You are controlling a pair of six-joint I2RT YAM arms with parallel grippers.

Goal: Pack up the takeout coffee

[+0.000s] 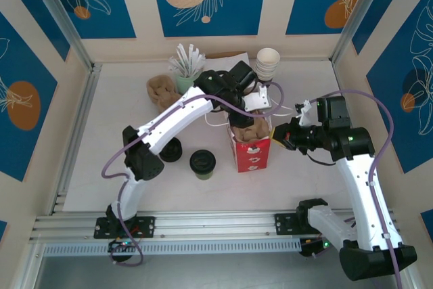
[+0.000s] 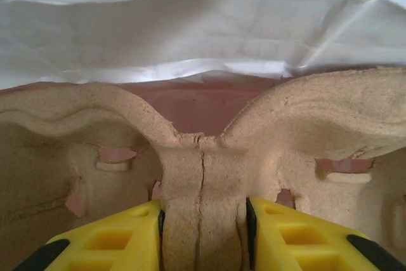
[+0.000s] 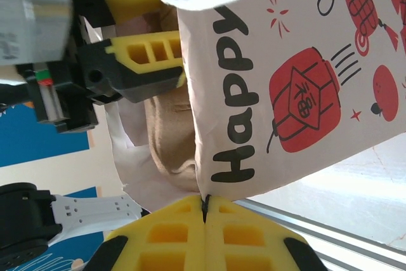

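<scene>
White table point(image 1: 88, 160), takeout coffee point(image 1: 202, 162), blue walls point(image 1: 230, 11).

Centre of the left wrist view: the tan moulded-pulp cup carrier point(image 2: 203, 176) is showing a rough, fibrous, matt surface; the yellow plastic fingers point(image 2: 108, 242) at the lower edge are looking smooth. Right wrist view: the red-printed white paper bag point(image 3: 285, 93) is appearing matt.

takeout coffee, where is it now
In the top view the takeout coffee stands on the table between the loose black lid and the red bag.
</scene>
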